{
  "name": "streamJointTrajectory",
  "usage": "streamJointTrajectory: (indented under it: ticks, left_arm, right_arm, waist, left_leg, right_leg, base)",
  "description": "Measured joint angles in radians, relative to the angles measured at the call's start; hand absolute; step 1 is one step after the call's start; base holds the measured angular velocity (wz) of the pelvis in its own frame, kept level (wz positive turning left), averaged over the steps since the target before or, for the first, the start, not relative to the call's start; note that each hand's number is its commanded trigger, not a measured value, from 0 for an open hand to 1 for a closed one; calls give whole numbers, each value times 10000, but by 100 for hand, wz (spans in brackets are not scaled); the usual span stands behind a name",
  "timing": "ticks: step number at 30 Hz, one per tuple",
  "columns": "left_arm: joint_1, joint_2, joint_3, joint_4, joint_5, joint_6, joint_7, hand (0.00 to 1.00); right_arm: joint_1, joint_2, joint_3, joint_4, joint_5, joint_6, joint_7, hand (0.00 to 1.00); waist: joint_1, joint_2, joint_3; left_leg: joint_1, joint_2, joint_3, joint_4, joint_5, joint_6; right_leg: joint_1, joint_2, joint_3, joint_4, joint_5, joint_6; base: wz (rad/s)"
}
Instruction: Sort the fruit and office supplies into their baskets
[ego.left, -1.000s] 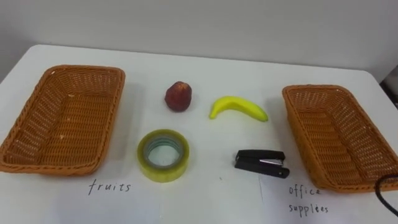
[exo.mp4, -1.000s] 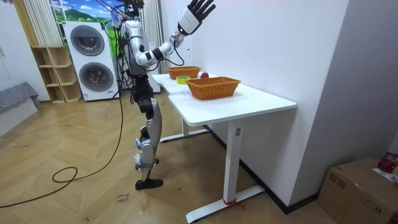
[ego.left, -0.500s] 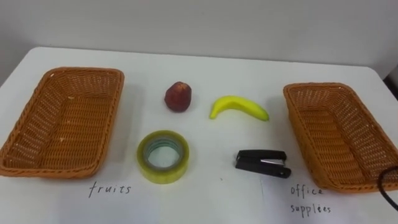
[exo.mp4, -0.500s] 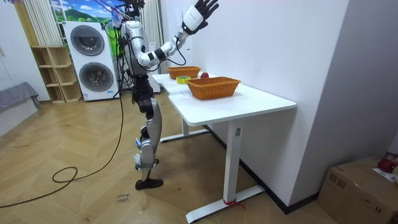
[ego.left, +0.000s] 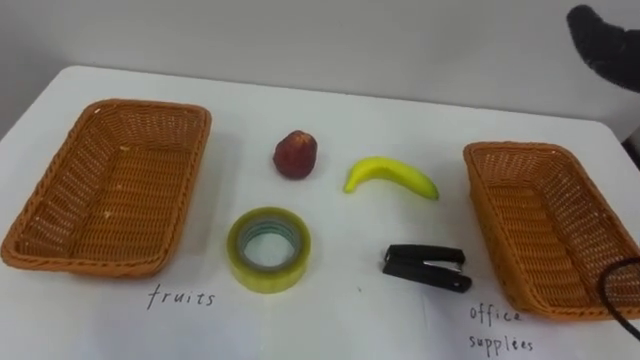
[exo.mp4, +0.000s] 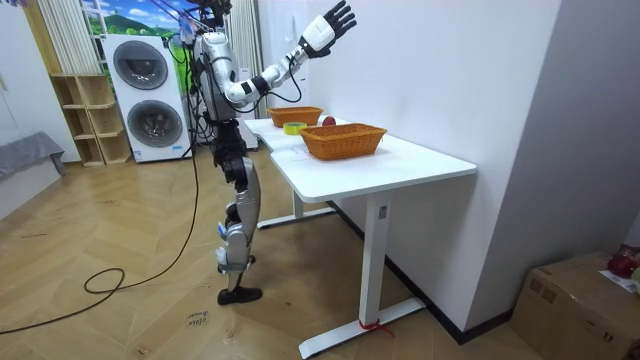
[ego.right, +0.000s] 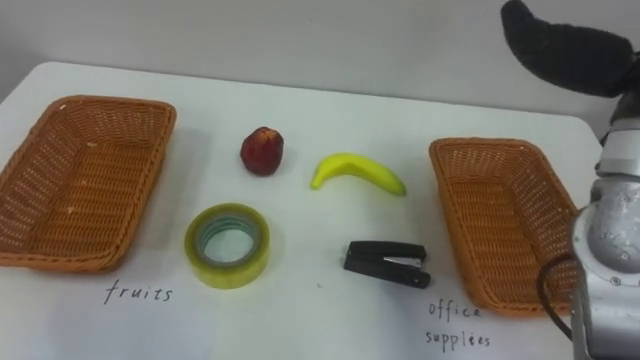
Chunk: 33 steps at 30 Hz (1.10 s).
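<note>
On the white table (ego.left: 340, 325) lie a red apple (ego.left: 296, 155), a yellow banana (ego.left: 392, 175), a roll of yellowish tape (ego.left: 268, 281) and a black stapler (ego.left: 425, 267). An empty wicker basket (ego.left: 48, 215) stands at the left over the word "fruits". A second empty wicker basket (ego.left: 545, 230) stands at the right over "office supplies". My right hand (ego.left: 605, 45) is raised high above the table's far right, fingers spread and open (exo.mp4: 330, 25), holding nothing.
I stand at the table's long side in the room view. A white wall rises just behind the table. Washing machines (exo.mp4: 150, 100) and a shelf (exo.mp4: 80, 120) stand behind me, and a cardboard box (exo.mp4: 575, 300) sits on the floor.
My raised right arm has swung forward and lower, bringing the hand into the eye views' top right. The objects on the table have stayed put; the head camera shifted slightly.
</note>
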Motion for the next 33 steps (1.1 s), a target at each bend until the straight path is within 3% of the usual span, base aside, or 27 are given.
streamJointTrajectory:
  ticks: [11, 20, 33]
  left_arm:
    - [8, 3, -36, 1, 54, -18, -50, 0]
    - [-129, 49, -67, -79, 98, 1, -336, 0]
    - [-181, 241, -198, -104, 96, 18, -662, 0]
  right_arm:
    - [2, -31, 113, 112, -1193, 51, 1386, 0]
    - [3, -61, 733, 126, -1239, 252, 2574, 0]
    - [40, -66, 904, 1063, -1752, 753, 3937, 0]
  waist:
    - [44, -36, -12]
    - [29, -31, -12]
    - [29, -160, -56]
  left_leg:
    - [4, 1, -12, 7, 0, 0]
    - [-86, 5, -43, 15, 0, -1]
    - [-79, 1, -61, 27, 1, -1]
  right_leg:
    - [7, 0, -2, 1, 1, -2]
    - [-1, -1, -77, 0, 13, -11]
    - [-10, -2, -99, -12, 14, -11]
  base:
    - [0]
    - [0]
    - [0]
